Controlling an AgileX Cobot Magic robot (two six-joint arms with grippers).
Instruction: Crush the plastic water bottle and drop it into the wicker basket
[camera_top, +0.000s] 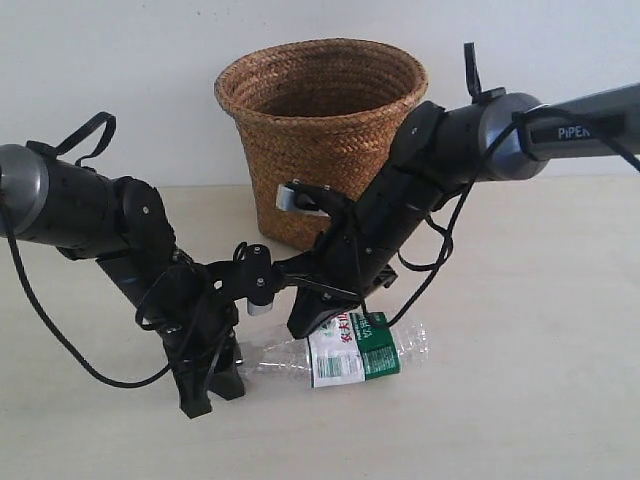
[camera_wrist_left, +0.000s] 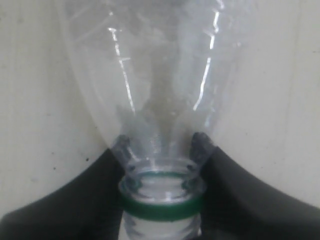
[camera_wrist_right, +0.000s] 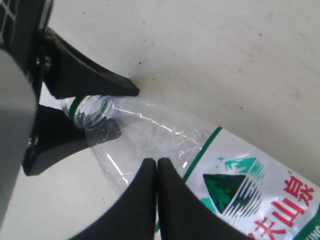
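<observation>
The plastic water bottle (camera_top: 352, 350) lies on its side on the table in front of the wicker basket (camera_top: 300, 205). It is clear, with a green-and-white label. My left gripper (camera_wrist_left: 161, 167) is shut on the bottle's neck, just above its green ring (camera_wrist_left: 161, 206); no cap shows. In the exterior view the left gripper (camera_top: 222, 376) is at the bottle's left end. My right gripper (camera_wrist_right: 157, 162) is shut, its fingertips together on the clear body (camera_wrist_right: 150, 135) next to the label (camera_wrist_right: 240, 185). In the exterior view the right gripper (camera_top: 306, 325) comes down from above.
The basket stands upright at the back middle against a white wall, its round rim (camera_top: 322, 60) open upward. The two arms meet low over the pale table (camera_top: 520, 400), the left arm's wrist and cables (camera_top: 250, 280) close to the right arm's fingers.
</observation>
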